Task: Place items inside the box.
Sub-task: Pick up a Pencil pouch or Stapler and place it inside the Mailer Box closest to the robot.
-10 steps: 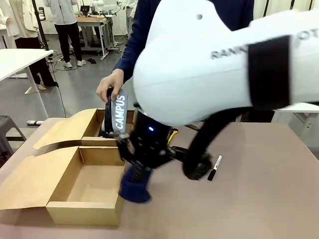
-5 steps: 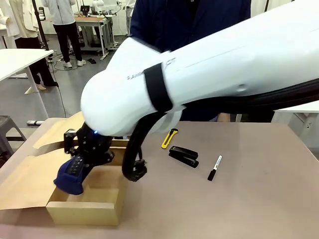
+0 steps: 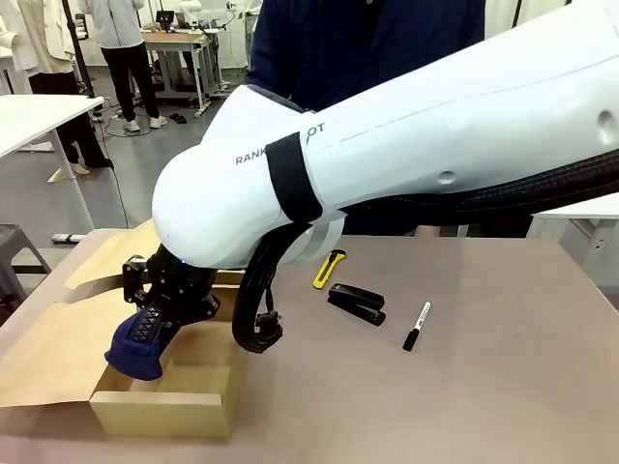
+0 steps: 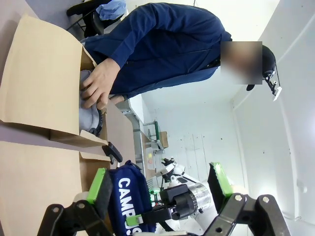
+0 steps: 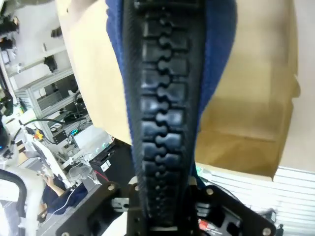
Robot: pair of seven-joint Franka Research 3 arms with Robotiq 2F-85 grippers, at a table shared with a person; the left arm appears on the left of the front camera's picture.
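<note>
Right wrist view has the navy pencil case (image 5: 165,113) hard against the lens, zipper up the middle, with the right gripper (image 3: 166,298) clamped on its upper end. Slanting out from the jaws, its lower end hangs above the box's left edge. It looks soft and light and likely to sag, so gripping across the zipper suits it. Well apart from the gripper lie the stapler (image 3: 356,302), utility knife (image 3: 329,268) and marker (image 3: 417,326). The left gripper (image 4: 157,173) has its fingers spread, empty.
</note>
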